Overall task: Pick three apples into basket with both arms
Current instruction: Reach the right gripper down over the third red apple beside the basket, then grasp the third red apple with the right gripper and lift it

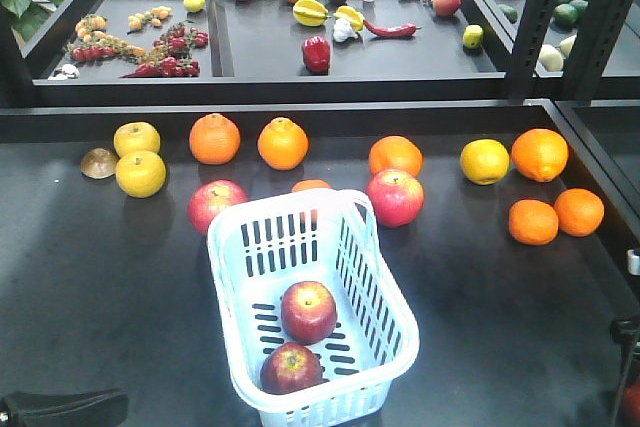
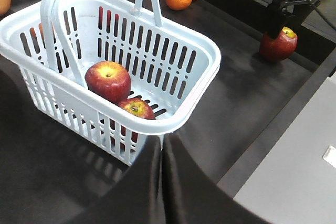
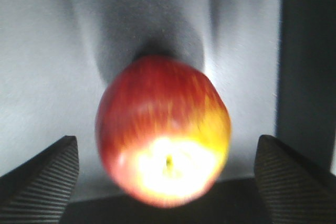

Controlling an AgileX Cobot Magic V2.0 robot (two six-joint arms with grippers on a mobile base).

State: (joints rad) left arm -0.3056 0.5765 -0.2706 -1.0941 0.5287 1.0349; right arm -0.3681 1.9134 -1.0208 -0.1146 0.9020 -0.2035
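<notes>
The left hand [image 2: 161,145] shows in its own wrist view as two dark fingers [image 2: 137,182] pressed together, no gap between them, tips pointing forward and slightly down. The right hand [image 3: 167,182] is spread wide in its wrist view, ribbed pads [image 3: 44,177] far apart at the frame's lower corners. From the left wrist view, the right arm hangs dark and upright at the far edge.
</notes>
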